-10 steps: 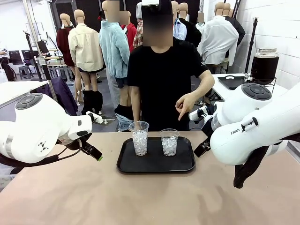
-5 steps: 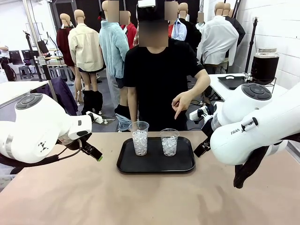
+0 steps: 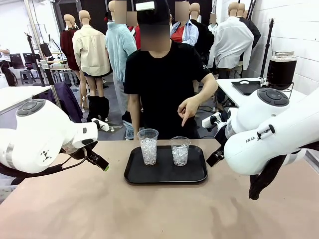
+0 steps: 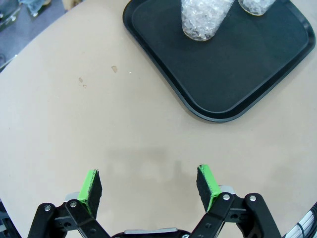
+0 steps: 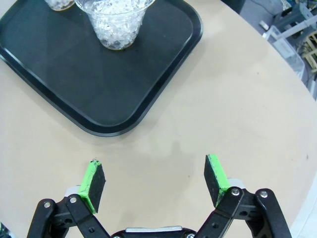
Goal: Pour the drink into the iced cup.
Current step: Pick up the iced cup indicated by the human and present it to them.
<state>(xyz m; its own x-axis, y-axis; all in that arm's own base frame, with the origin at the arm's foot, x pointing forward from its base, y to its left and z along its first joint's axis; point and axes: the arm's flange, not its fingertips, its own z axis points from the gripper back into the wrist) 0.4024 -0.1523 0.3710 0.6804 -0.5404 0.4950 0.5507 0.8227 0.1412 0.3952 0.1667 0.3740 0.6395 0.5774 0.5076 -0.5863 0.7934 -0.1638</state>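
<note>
Tabletop (image 4: 99,124) between tray (image 4: 233,79) and left pincer (image 4: 147,172)

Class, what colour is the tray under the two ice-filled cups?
The flat rectangular tray is black; front view.

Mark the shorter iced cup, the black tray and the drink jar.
shorter iced cup (image 3: 180,153), front view, ice-filled middle of its wall.
black tray (image 3: 164,173), front view, bare floor near front rim.
drink jar (image 3: 280,72), front view, dark glass body.
</note>
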